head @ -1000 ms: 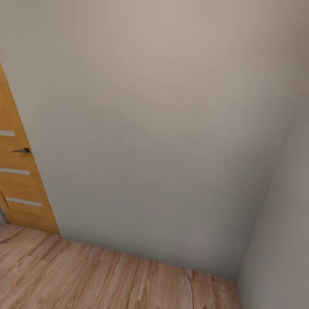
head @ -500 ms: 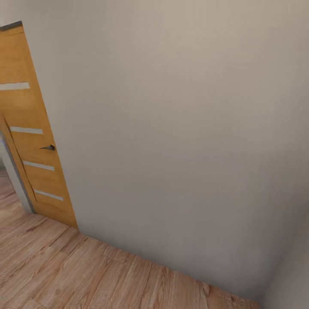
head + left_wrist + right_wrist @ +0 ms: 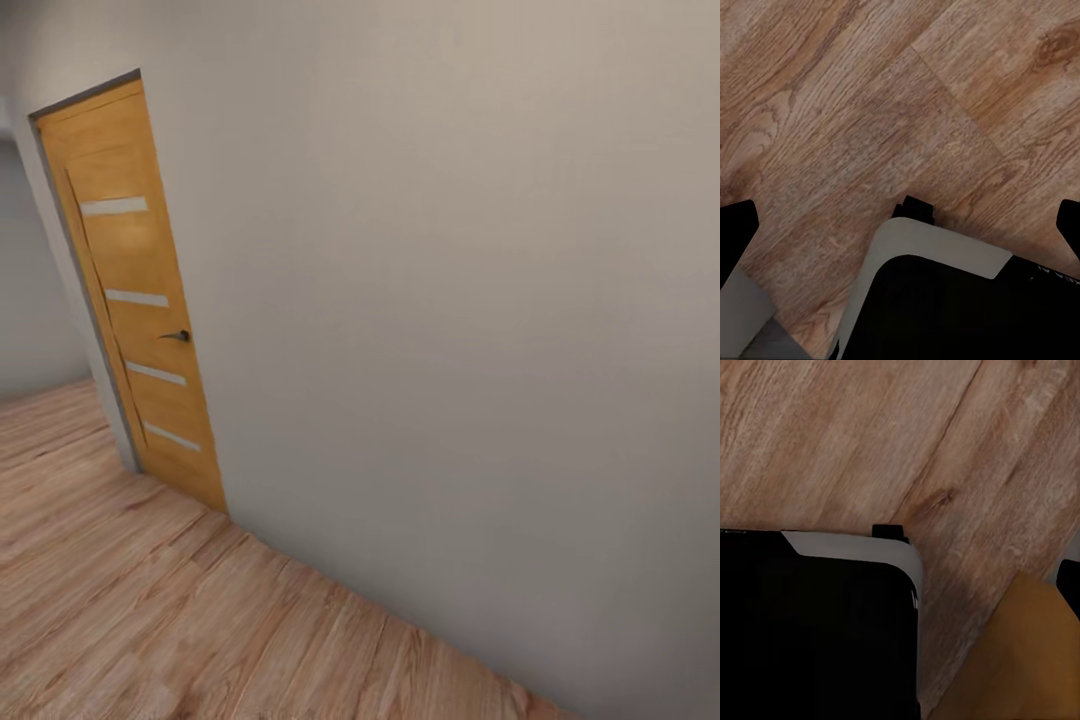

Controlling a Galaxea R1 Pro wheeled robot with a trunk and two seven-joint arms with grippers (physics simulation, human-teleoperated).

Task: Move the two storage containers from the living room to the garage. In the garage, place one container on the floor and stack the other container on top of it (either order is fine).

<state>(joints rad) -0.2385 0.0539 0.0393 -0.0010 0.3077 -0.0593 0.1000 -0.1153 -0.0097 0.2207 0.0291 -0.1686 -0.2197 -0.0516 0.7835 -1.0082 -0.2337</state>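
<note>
Your head camera faces a plain, smooth cream wall (image 3: 450,300) and a tall orange-brown wooden door (image 3: 140,290) with pale horizontal strips and a small dark lever handle (image 3: 177,336). Light wood plank floor (image 3: 150,610) with visible grain runs below. At the left wrist, black fingers (image 3: 736,229) stand wide apart above the planks. At the right wrist, one dark fingertip (image 3: 1069,581) shows at the frame edge; you cannot tell its state. An orange-brown surface (image 3: 1020,660) sits near it.

Head camera faces wall (image 3: 450,300), door (image 3: 140,290); wrists overlook plank floor (image 3: 870,112).
</note>
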